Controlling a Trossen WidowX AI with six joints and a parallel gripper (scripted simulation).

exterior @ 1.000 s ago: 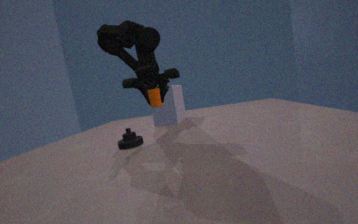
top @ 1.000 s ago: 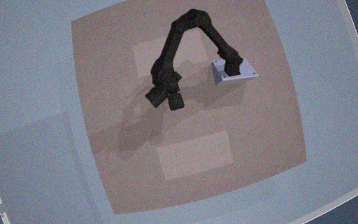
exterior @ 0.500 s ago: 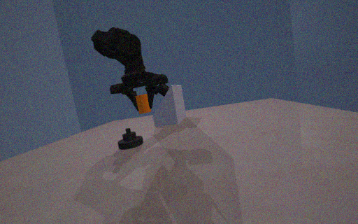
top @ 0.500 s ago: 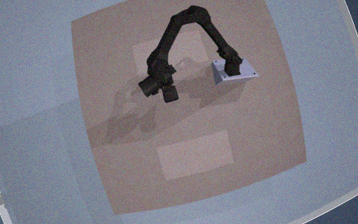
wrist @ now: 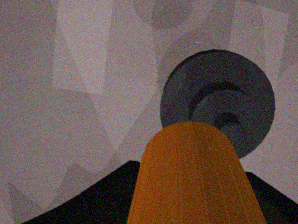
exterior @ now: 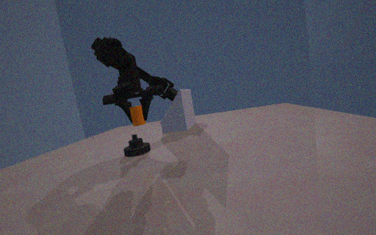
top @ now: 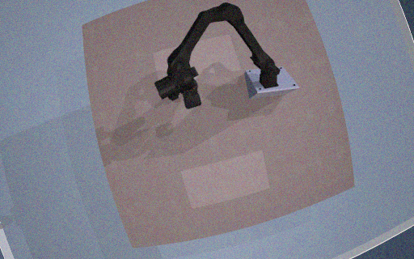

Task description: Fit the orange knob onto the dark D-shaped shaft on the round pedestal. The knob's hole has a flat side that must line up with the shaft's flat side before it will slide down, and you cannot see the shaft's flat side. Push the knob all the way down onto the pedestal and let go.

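Observation:
The orange knob (exterior: 137, 116) (wrist: 192, 175) is held between the fingers of my gripper (exterior: 138, 117), which is shut on it. In the exterior view the knob hangs above the dark round pedestal (exterior: 136, 150) (wrist: 185, 95), with a gap between them, and leans slightly. The short dark shaft (exterior: 134, 136) (wrist: 233, 134) stands up from the pedestal's stepped middle. In the wrist view the knob's far end overlaps the pedestal's near edge, and the shaft shows just to the right of the knob. The flat sides of hole and shaft are not visible. The top view shows neither knob nor pedestal; the arm hides them.
The arm's base stands on a pale wedge-shaped block (top: 288, 82) (exterior: 188, 108). Two light rectangular patches, one of them nearer (top: 226, 180), show on the brown table top (top: 307, 162). Shadows of the arm fall around the pedestal.

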